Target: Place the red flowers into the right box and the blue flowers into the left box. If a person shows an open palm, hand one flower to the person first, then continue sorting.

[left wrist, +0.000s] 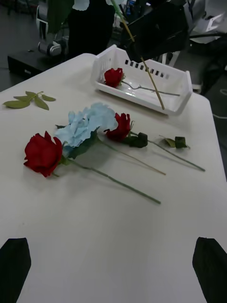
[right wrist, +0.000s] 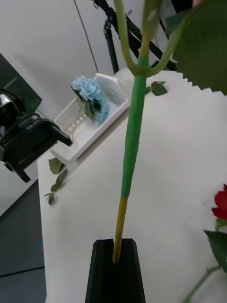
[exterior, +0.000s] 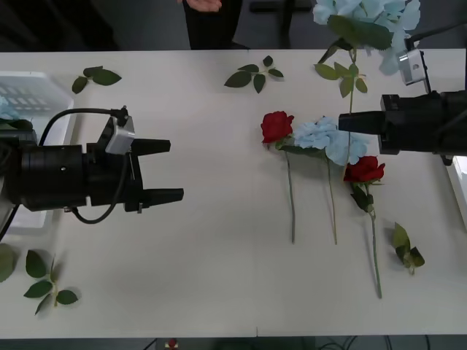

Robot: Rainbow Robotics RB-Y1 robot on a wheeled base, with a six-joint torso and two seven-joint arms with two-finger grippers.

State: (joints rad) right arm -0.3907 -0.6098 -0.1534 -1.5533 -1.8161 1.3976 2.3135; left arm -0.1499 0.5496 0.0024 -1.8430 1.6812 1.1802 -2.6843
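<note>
Here we see the right tool pinching the bare yellow end of a blue flower's green stem, its fluffy pale head raised over the bench's far edge. On the bench another blue flower lies between two red roses. The left tool hovers spread near the left box.

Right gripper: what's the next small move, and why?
Probably swing the right gripper left along the far edge: it is shut on the stem of a blue flower, clear of the table, and the person's hand and left box lie that way. Left gripper hovers open.
</note>
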